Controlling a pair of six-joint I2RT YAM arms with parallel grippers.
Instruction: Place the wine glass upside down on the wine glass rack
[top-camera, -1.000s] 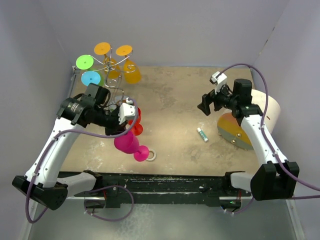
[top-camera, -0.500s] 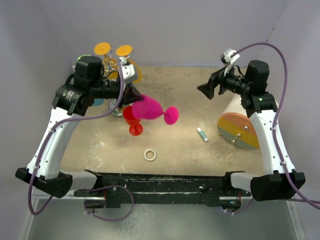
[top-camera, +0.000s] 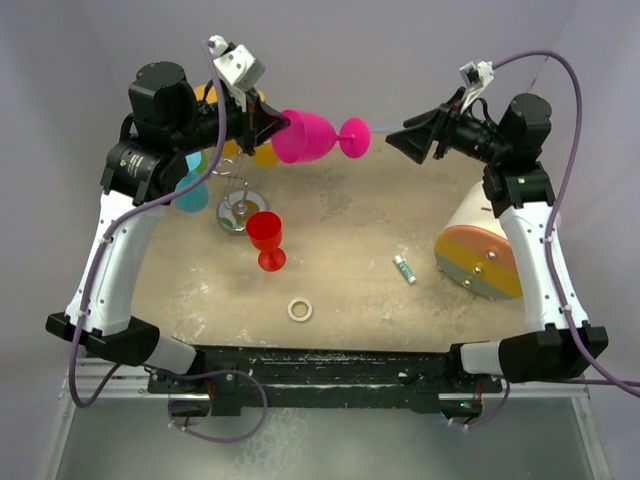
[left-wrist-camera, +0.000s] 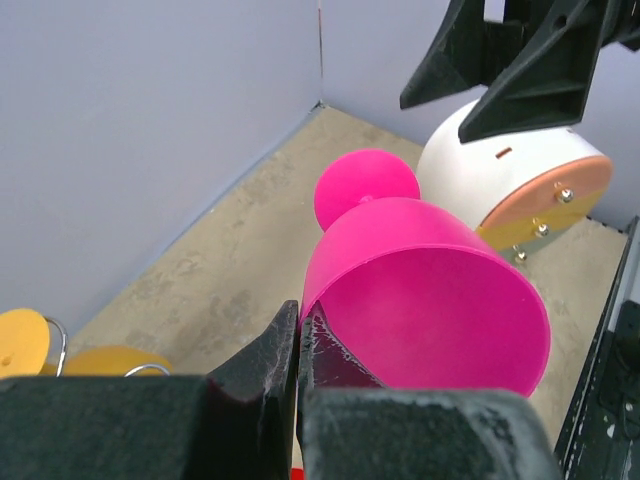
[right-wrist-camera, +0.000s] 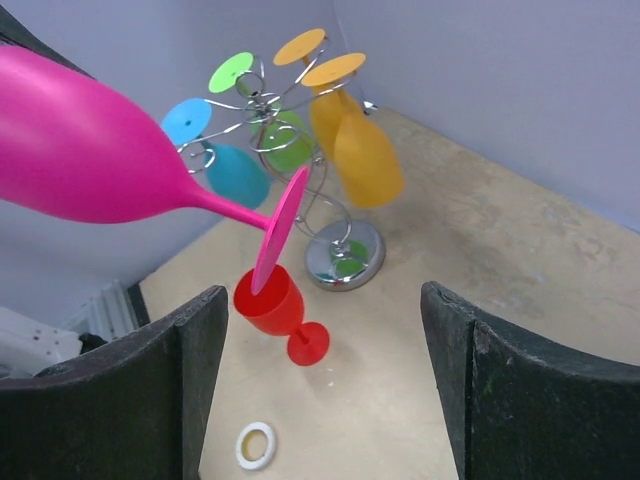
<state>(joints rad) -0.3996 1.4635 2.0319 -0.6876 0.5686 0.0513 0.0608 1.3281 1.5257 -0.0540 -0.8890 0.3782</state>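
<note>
My left gripper (top-camera: 272, 128) is shut on the rim of a pink wine glass (top-camera: 305, 135). It holds the glass high above the table, lying sideways, with the foot pointing right. In the left wrist view the fingertips (left-wrist-camera: 300, 315) pinch the rim of the glass (left-wrist-camera: 430, 290). My right gripper (top-camera: 400, 140) is open and empty, just right of the pink foot and facing it. The wine glass rack (right-wrist-camera: 300, 150) has a shiny round base (top-camera: 241, 212). Orange, green and blue glasses hang on it upside down. My left arm hides its hooks in the top view.
A red wine glass (top-camera: 266, 238) stands upright in front of the rack base. A white ring (top-camera: 299, 310) and a small green-and-white tube (top-camera: 404, 268) lie on the table. A white drum with an orange and yellow face (top-camera: 480, 250) lies at the right. Walls close in at the back and sides.
My left arm has lifted the pink glass higher and further back, and turned it. My right arm has risen and turned to face the glass's foot.
</note>
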